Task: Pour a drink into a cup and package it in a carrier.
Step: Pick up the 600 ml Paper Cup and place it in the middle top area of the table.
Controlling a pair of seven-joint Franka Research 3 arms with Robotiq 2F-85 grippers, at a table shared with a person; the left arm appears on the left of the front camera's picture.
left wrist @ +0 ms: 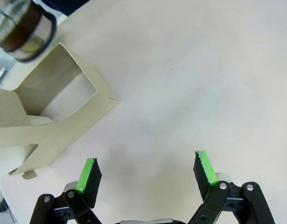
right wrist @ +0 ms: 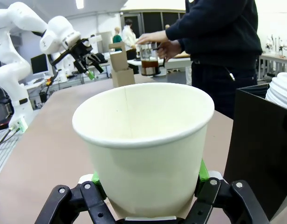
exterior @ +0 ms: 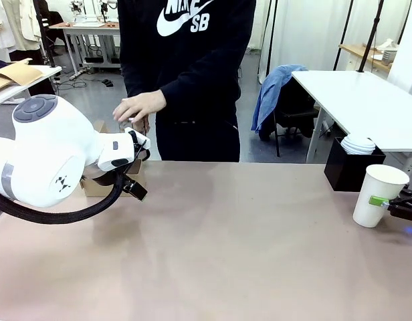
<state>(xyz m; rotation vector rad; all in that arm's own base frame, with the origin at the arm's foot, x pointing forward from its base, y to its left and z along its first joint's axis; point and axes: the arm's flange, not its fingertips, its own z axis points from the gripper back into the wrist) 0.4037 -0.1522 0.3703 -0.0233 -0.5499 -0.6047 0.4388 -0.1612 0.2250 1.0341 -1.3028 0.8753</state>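
Note:
The tall white paper cup (exterior: 378,195) stands at the table's right end, and my right gripper (exterior: 384,202) is shut on its lower half; its green pads (right wrist: 202,173) press both sides of the empty cup (right wrist: 143,140). My left gripper (left wrist: 146,172) hangs open above bare table, just beside the brown cardboard carrier (left wrist: 55,116). In the front view the carrier (exterior: 92,185) is mostly hidden behind my left arm. The clear jug (right wrist: 149,65) of dark brown drink is held up past the carrier (right wrist: 121,67), with the person's hands on it. It also appears in the left wrist view's corner (left wrist: 22,28).
A black open-topped box (exterior: 350,170) holding stacked white lids (exterior: 358,144) stands right behind the cup. The person (exterior: 192,73) stands at the far side, one hand (exterior: 139,105) near the carrier. The table's (exterior: 226,247) middle is bare.

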